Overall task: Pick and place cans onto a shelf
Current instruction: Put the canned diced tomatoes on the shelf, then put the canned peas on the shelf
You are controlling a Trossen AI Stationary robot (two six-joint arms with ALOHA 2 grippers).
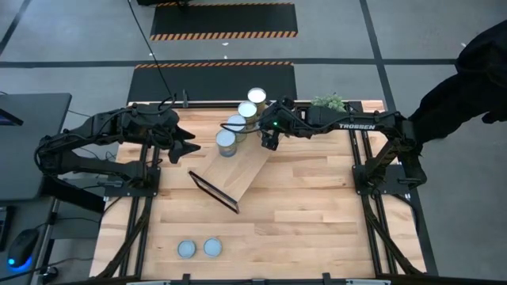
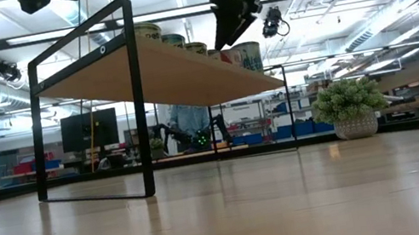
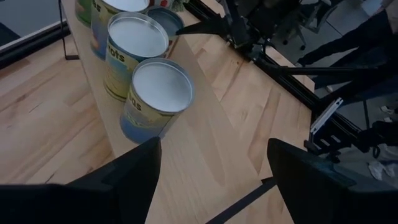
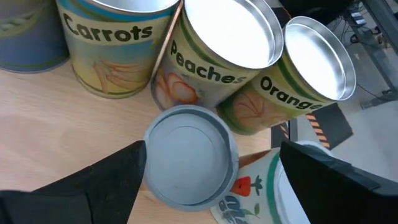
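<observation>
The light-wood shelf [image 1: 238, 170] stands slantwise on the table on black frame legs [image 2: 136, 104]. Several tall cans [image 1: 237, 124] stand in a row along its far part; labels read Carrots [image 4: 109, 37], Peaches [image 4: 214, 56] and Orange [image 4: 292, 81]. A short grey tin [image 4: 189, 152] stands on the board beside them. My right gripper [image 4: 208, 186] is open just above the tin, one finger on either side, touching nothing. My left gripper [image 3: 211, 180] is open and empty, to the left of the shelf. Two more cans [image 1: 187, 248] stand on the table's near edge.
A potted plant [image 1: 329, 101] stands at the table's far right. A person in dark clothes [image 1: 467, 71] stands beyond the far right corner. A can with a red and blue label [image 4: 249, 193] sits close below my right wrist. Bare tabletop [image 1: 317, 214] lies near and right of the shelf.
</observation>
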